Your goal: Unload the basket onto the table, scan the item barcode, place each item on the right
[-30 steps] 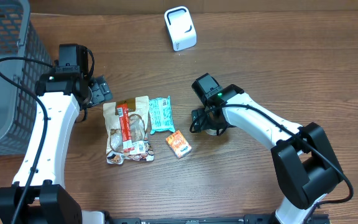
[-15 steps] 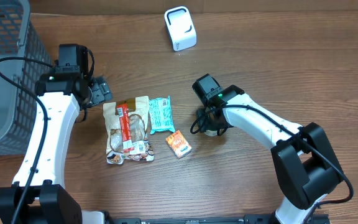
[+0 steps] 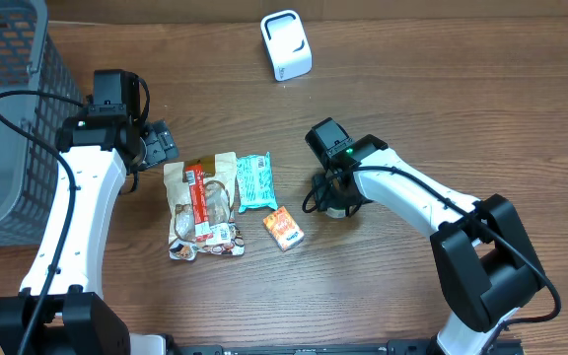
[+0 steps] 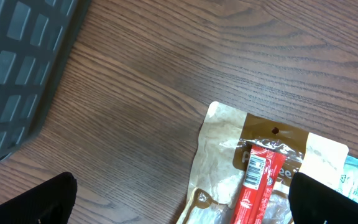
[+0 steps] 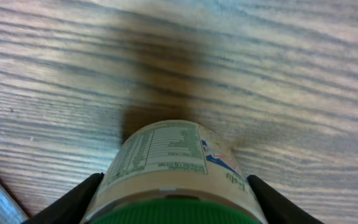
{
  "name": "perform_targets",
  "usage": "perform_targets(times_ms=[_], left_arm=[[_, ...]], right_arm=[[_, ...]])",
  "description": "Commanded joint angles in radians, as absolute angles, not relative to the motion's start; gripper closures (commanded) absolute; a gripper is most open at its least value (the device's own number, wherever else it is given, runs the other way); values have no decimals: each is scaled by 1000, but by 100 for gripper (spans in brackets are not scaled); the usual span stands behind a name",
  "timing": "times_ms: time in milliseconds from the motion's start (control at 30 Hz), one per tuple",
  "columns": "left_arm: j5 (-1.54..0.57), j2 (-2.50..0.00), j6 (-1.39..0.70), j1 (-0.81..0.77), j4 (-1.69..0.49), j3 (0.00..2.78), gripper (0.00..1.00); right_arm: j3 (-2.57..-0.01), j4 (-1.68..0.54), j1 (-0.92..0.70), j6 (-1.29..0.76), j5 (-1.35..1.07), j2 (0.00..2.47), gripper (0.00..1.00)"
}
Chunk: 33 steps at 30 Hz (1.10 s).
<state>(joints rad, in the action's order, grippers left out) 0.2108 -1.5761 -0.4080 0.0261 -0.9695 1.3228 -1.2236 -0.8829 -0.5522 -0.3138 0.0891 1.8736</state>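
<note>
Entry: 1 green-lidded jar [image 5: 166, 152], on the table well apart from the white scanner [image 3: 286, 44], on the robot's side of it. The right gripper [image 5: 173, 199] is clamped on the jar's 2 sides. The left gripper [image 4: 182, 202] is spread wide and empty over a snack pouch [image 4: 253, 155], left of the scanner. Step in hand: pickup. Next, likely: lift the jar, carry it to the scanner, and turn the barcode toward it.

My wooden table [image 3: 442, 89] bears a green-lidded jar [image 5: 173, 168] at my right gripper [image 3: 329, 194]. Left of it lie an orange packet [image 3: 283, 228], a teal packet [image 3: 254, 180] and a brown pouch [image 3: 202, 202]. A white scanner [image 3: 286, 44] stands beyond, a grey basket [image 3: 8, 108] far left.
</note>
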Motion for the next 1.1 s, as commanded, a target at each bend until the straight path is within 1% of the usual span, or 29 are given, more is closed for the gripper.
perform_targets(times_ms=[0,167,233,300,367,400,533,600,700,733,800,833,900,933,967,1033,1067], left_arm=[[220,-1582,-389,28,-968,1342,0],[220,-1582,-389,28,-968,1342,0],[220,-1582,-389,28,-968,1342,0],[220,-1582,-389,28,-968,1342,0],[220,-1582,-389,28,-968,1342,0],[220,-1582,-389,28,-968,1342,0],[220,-1582,-389,27,-968,1342,0],[220,-1582,-389,28,-968,1342,0],[220,-1582,-389,28,-968,1342,0],[220,-1582,-389,28,-968,1342,0],[220,-1582,-389,28,-968,1342,0],[220,-1582,-389,28,-968,1342,0],[220,-1582,-389,28,-968,1342,0],[220,-1582,-389,28,-968,1342,1],[220,-1582,-389,28,-968,1342,0],[220,-1582,-389,28,-968,1342,0],[220,-1582,-389,28,-968,1342,0]], right_arm=[[-1211,-895,-554,-307,84,1876,36],[-1211,-903,-554,-307,84,1876,35],[-1211,-907,-554,-307,84,1876,31],[-1211,-904,-554,-307,85,1876,31],[-1211,-903,-554,-307,84,1876,39],[-1211,-904,-554,-307,84,1876,44],[-1211,-911,-554,-307,84,1876,47],[-1211,-910,-554,-307,84,1876,52],[-1218,-902,-554,-307,85,1876,64],[-1232,-909,-554,-307,85,1876,65],[-1275,-945,-554,-307,84,1876,67],[-1303,-971,-554,-307,84,1875,73],[-1365,-1024,-554,-307,84,1875,73],[-1399,-1050,-554,-308,84,1875,75],[-1434,-1076,-554,-308,84,1875,78],[-1520,-1140,-554,-318,84,1875,89],[-1566,-1172,-554,-323,84,1875,92]])
